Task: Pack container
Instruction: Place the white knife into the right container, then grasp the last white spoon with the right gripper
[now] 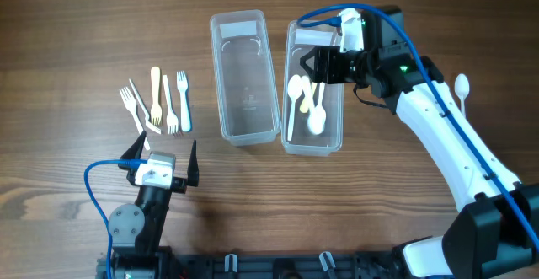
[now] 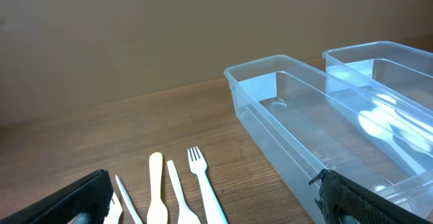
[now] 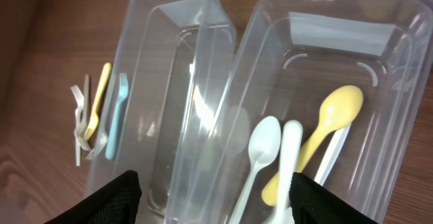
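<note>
Wooden table [image 1: 67,43], right hand [image 3: 213,190] spread wide over spoon container [image 1: 312,149] — holding nothing, left hand [image 1: 164,152] apart too — empty.

Spoons [image 1: 316,120] in right container [image 1: 312,142] — left container [image 1: 246,85] just beside; forks [image 1: 171,106] on table [image 1: 67,26], left of both.

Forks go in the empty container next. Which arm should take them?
Left. The left pincer, open, sits just beside the forks, nothing in between. The right pincer hangs open over the spoon container, with the empty container between it and the forks.
</note>
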You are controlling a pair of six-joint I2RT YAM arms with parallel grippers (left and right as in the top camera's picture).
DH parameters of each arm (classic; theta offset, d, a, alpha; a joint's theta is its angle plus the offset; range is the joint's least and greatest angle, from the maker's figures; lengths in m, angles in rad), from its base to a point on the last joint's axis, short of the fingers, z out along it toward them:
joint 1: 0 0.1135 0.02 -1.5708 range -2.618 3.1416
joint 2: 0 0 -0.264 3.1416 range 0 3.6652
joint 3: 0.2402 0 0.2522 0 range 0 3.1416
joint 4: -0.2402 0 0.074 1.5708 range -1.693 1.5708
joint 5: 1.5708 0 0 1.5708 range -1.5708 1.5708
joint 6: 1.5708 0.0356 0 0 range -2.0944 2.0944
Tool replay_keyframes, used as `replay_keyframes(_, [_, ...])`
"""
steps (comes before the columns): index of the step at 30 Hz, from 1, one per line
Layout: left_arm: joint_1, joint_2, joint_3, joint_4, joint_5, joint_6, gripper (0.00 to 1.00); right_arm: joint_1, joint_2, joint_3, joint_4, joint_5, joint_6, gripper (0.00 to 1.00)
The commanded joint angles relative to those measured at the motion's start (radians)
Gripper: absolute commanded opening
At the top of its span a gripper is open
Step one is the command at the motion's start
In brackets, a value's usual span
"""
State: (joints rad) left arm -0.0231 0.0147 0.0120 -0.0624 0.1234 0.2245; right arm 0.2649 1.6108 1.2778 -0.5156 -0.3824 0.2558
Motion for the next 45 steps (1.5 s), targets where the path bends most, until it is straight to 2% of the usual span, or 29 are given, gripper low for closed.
replay_keyframes(1, [0.006,-0.006,-0.006,-0.002,-0.006,0.015,1.0,-0.037,0.0,0.006,-0.025,0.123,-0.055,0.7])
replay_keyframes(4, [0.006,-0.006,-0.006,-0.002,-0.005,0.015,1.0,-0.109,-0.015,0.006,-0.072,0.185,-0.112,0.69])
replay_keyframes(9, [0.006,-0.006,-0.006,-0.002,-0.005,0.015,1.0,-0.245,-0.018,0.006,-0.202,0.534,-0.125,0.68])
replay_keyframes(11, [0.006,-0.006,-0.006,-0.002,-0.005,0.015,1.0,-0.302,-0.018,0.006,-0.229,0.617,-0.154,0.69])
replay_keyframes(13, [0.006,-0.006,-0.006,-0.002,-0.005,0.015,1.0,-0.365,-0.01,0.006,-0.237,0.619,-0.25,0.67])
replay_keyframes(23, [0.006,-0.006,-0.006,-0.002,-0.006,0.015,1.0,-0.6,0.16,0.005,-0.183,0.579,-0.472,0.65])
replay_keyframes(30, [0.006,-0.006,-0.006,-0.002,-0.006,0.015,1.0,-0.703,0.309,0.005,-0.127,0.446,-0.489,0.63])
replay_keyframes(42, [0.006,-0.006,-0.006,-0.002,-0.005,0.015,1.0,-0.711,0.491,0.005,-0.004,0.425,-0.494,0.65])
replay_keyframes(45, [0.006,-0.006,-0.006,-0.002,-0.005,0.015,1.0,-0.711,0.501,0.005,0.006,0.365,-0.519,0.45])
